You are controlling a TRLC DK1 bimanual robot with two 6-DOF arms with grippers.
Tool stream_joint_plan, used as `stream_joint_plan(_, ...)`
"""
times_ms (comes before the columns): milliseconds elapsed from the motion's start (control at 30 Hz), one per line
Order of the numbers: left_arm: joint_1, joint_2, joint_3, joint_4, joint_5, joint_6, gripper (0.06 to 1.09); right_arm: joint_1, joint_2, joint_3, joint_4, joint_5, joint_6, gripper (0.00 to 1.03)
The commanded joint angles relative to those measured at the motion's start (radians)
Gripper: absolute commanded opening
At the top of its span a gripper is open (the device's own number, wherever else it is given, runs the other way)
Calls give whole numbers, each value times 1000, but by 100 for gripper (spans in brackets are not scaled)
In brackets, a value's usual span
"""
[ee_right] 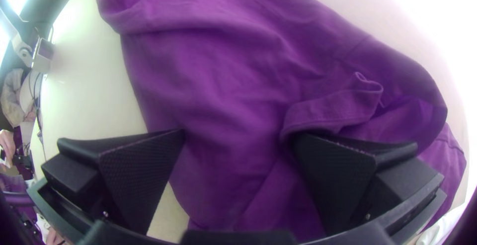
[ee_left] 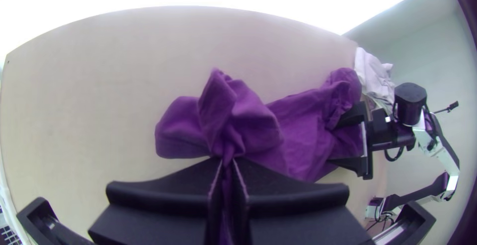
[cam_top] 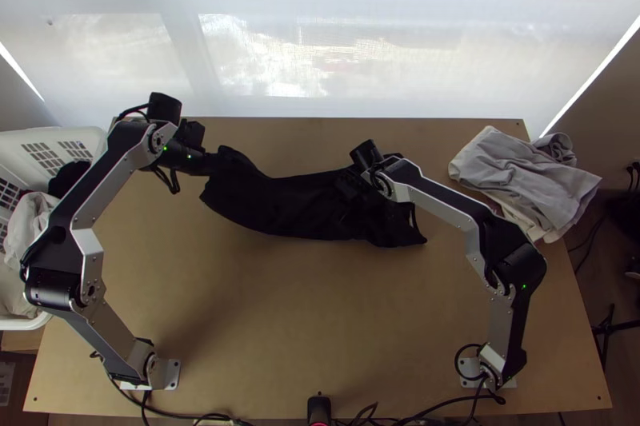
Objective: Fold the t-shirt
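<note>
A dark t-shirt lies bunched in a long strip across the upper middle of the table; it looks purple in the wrist views. At its left end is my left gripper; in the left wrist view the left gripper is shut on a gathered bit of the shirt. Over the shirt's right part stands my right gripper. In the right wrist view the right gripper is open, its fingers apart above the cloth, with a folded band of fabric beside one fingertip.
Folded grey and white cloths lie at the table's right back edge. A white basket holding cloth stands off the left edge. Bare tabletop lies between the arms' bases, with cables along the near edge.
</note>
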Motion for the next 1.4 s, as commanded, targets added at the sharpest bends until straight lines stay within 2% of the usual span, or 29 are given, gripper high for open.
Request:
stream_joint_plan(0,-49,21,139,-55,53,-19,9,3,29,-7,8,17,8,98)
stream_joint_plan(333,-138,43,265,-59,162,-79,9,4,9,-11,13,24,36,98)
stream_joint_plan(600,-215,46,311,-16,165,-108,9,-17,-183,1,-24,22,33,98)
stream_joint_plan(900,-250,47,342,60,165,-152,9,-57,-344,27,-136,22,49,98)
stream_joint_plan(1100,-304,49,365,116,165,-183,9,-164,-476,13,-191,22,48,98)
stream_joint_plan(1267,-364,81,363,254,162,-238,9,-296,-574,-7,-239,24,40,98)
stream_joint_plan(1367,-399,112,363,356,159,-284,9,-335,-617,-19,-274,25,33,98)
